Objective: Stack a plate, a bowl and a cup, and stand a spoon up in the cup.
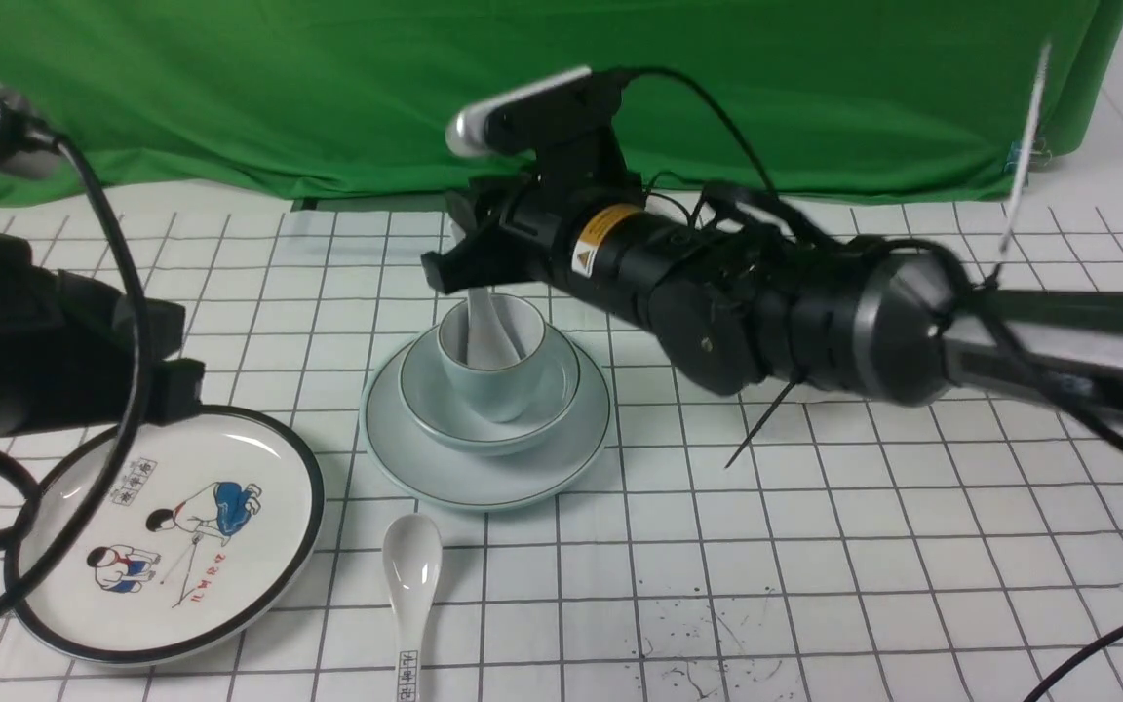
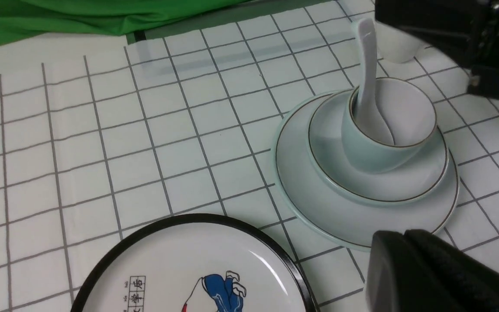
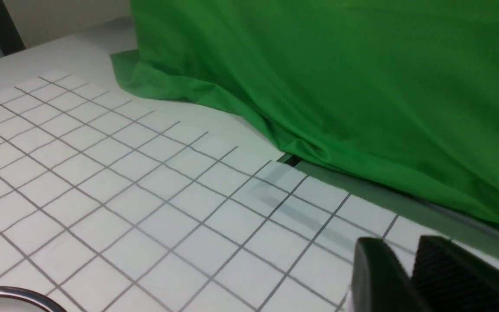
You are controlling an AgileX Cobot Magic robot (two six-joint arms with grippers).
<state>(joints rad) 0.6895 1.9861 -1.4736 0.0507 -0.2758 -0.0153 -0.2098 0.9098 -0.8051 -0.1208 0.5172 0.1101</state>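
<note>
Nearest the front camera lies the printed spoon (image 1: 412,585), bowl end away from the camera, the end of its lettered handle cut off by the frame edge.

Beyond it stands the stack. The plate (image 1: 484,483) sits on the gridded table (image 1: 815,546), the bowl (image 1: 430,409) is centred on it, and the cup (image 1: 495,388) stands in the bowl. The spoon (image 1: 489,330) stands in the cup, its bowl end down inside and its handle leaning on the rim. From the front the handle's top is lost behind the right gripper (image 1: 464,255). In the left wrist view the tip shows just beside that gripper's black body, and I cannot tell whether they touch.

The right wrist view catches only two finger ends, close together at the frame's corner, and the front view of them is blurred. That gripper is partly open; whether it is closing I cannot tell. A white cup (image 2: 396,48) is mostly hidden behind it.

The left gripper (image 1: 172,361) hangs at the left above the far rim of the cartoon plate (image 1: 311,507), well apart from the stack. Its own camera shows a single dark finger, and the gripper is shut. A green cloth (image 1: 328,88) closes the background.
</note>
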